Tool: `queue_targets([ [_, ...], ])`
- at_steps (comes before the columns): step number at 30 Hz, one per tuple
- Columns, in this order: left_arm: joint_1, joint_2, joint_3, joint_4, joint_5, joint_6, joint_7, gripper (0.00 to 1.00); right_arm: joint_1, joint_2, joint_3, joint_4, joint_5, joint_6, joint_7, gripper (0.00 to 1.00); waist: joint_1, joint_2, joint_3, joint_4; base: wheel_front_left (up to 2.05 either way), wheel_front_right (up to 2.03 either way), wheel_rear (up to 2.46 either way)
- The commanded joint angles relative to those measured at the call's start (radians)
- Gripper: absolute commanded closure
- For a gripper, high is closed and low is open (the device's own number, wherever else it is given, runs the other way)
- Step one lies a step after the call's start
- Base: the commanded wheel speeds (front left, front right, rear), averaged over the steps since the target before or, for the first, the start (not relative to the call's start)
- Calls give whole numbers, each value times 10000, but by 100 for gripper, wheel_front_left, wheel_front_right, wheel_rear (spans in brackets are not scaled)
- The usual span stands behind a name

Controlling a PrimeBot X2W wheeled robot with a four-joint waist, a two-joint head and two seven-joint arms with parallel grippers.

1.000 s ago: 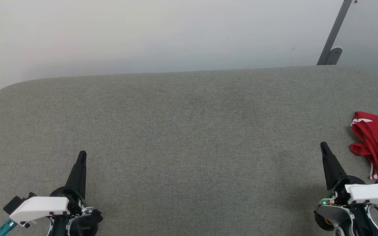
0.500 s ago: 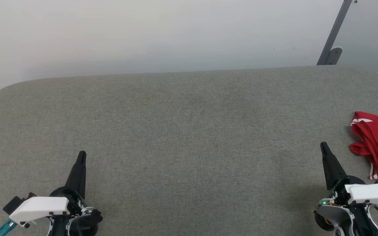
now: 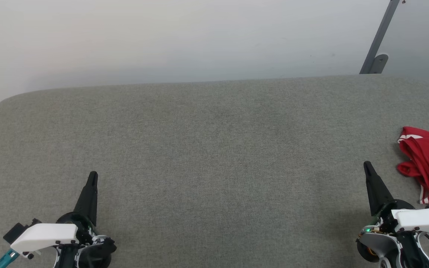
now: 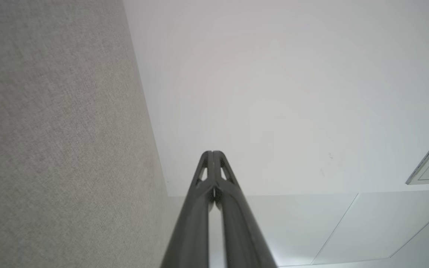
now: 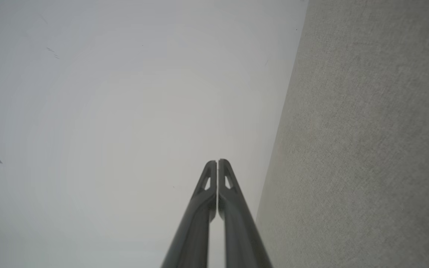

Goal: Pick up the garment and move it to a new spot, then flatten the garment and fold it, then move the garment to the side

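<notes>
The left tool [image 3: 93, 174] and right tool [image 3: 366, 163] each have their fingers pressed together, holding nothing, above the grey table [image 3: 214, 149]; the red shirt [image 3: 428, 163] lies crumpled just right of the right tool, not touching it, white striped trim showing.

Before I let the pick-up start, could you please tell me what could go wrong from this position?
1. The garment lies bunched on the grey surface at the right edge of the head view, partly cut off, so a grasp may be misjudged.
2. Its folds overlap; a pinch could catch several layers and hinder flattening.
3. The right gripper, nearest it, is shut and would likely push the cloth unless opened first.
</notes>
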Motion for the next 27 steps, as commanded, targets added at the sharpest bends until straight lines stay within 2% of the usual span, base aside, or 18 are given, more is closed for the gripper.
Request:
queue_targets([
  [1,-140,-16,37,-7,47,-33,48,100,-47,11,4,4,39,0,12,100,0,-1,0,0,0,0,0],
  [27,-137,-48,88,-4,93,-31,80,100,-46,11,7,4,40,0,11,100,0,-1,0,0,0,0,0],
])
